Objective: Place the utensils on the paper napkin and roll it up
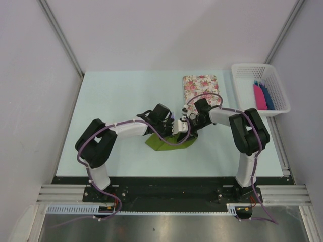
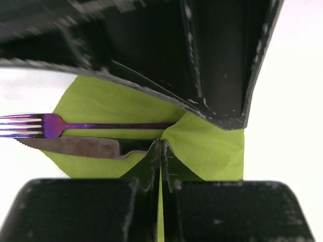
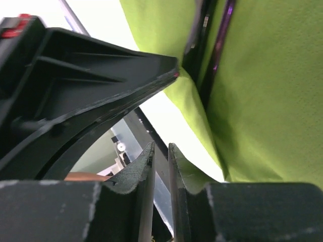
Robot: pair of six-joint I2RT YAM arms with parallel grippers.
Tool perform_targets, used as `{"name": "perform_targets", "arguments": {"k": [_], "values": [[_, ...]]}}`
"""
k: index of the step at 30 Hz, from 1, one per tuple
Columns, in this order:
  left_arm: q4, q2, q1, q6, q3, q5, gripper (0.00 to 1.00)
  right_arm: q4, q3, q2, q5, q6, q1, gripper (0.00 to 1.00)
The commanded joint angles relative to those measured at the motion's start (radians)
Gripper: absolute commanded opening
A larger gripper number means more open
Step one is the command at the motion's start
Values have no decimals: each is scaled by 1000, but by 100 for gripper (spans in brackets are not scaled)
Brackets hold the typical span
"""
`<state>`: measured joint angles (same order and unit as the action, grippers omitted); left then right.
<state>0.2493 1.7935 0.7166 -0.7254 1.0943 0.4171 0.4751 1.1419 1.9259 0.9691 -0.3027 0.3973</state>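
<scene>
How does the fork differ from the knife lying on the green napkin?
The fork shines purple and ends in tines; the knife looks duller, greyish, with a serrated blade. The fork's shaft is slim, the knife's blade broad. Both lie side by side on the napkin, heads past its edge.

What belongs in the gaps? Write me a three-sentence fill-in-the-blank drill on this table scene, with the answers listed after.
1. The fork and knife lie side by side on the ____ napkin.
2. The ____ claw is pinching the napkin's edge.
3. The white basket holds pink and ____ pieces.
Missing words: green; left; blue.
</scene>
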Motion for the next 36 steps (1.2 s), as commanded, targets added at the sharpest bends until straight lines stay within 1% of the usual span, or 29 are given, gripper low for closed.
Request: {"name": "perform_targets", "arguments": {"k": [1, 10, 12, 13, 14, 15, 16, 17, 18, 19, 20, 22, 23, 24, 26, 27, 29, 30, 31, 33, 36], "values": [[-10, 3, -6, -11, 47, 2, 0, -4, 7, 36, -44, 5, 11, 20], [16, 18, -6, -14, 65, -17, 0, 25, 64, 111, -84, 34, 31, 17], [34, 21, -8, -12, 76, -29, 0, 33, 70, 119, -101, 43, 34, 12], [36, 17, -8, 1, 79, -41, 0, 42, 76, 127, -105, 50, 37, 11], [36, 9, -11, 13, 78, -70, 2, 48, 79, 130, -116, 54, 38, 10], [41, 0, -25, 29, 78, -69, 6, 59, 82, 133, -119, 62, 41, 9], [45, -37, -38, 76, 78, -57, 9, 63, 85, 134, -125, 66, 43, 9], [68, -54, -52, 105, 81, -14, 18, 65, 87, 136, -139, 70, 43, 9], [85, -78, -83, 138, 82, 26, 23, 69, 88, 136, -145, 73, 41, 9], [126, -97, -97, 206, 84, 60, 27, 69, 90, 136, -155, 73, 43, 8], [152, -130, -108, 237, 84, 127, 33, 69, 91, 137, -168, 73, 43, 8], [197, -163, -123, 345, 75, 173, 37, 73, 90, 136, -187, 73, 46, 8], [199, -195, -126, 381, 49, 195, 38, 74, 90, 134, -194, 71, 46, 8], [194, -207, -135, 471, 32, 233, 38, 73, 90, 134, -199, 73, 48, 8], [162, -226, -149, 555, -22, 308, 38, 72, 90, 136, -208, 71, 46, 8], [144, -224, -160, 640, -40, 365, 38, 73, 90, 139, -210, 71, 44, 8], [67, -217, -178, 719, -97, 413, 36, 72, 90, 140, -211, 70, 44, 8], [42, -200, -183, 804, -112, 434, 36, 76, 90, 140, -210, 71, 43, 8], [1, -191, -186, 836, -132, 443, 34, 74, 90, 142, -211, 74, 46, 8], [-25, -160, -190, 891, -142, 453, 32, 79, 90, 142, -211, 76, 48, 8], [-70, -120, -189, 935, -152, 447, 28, 79, 93, 146, -213, 77, 48, 8]]}}
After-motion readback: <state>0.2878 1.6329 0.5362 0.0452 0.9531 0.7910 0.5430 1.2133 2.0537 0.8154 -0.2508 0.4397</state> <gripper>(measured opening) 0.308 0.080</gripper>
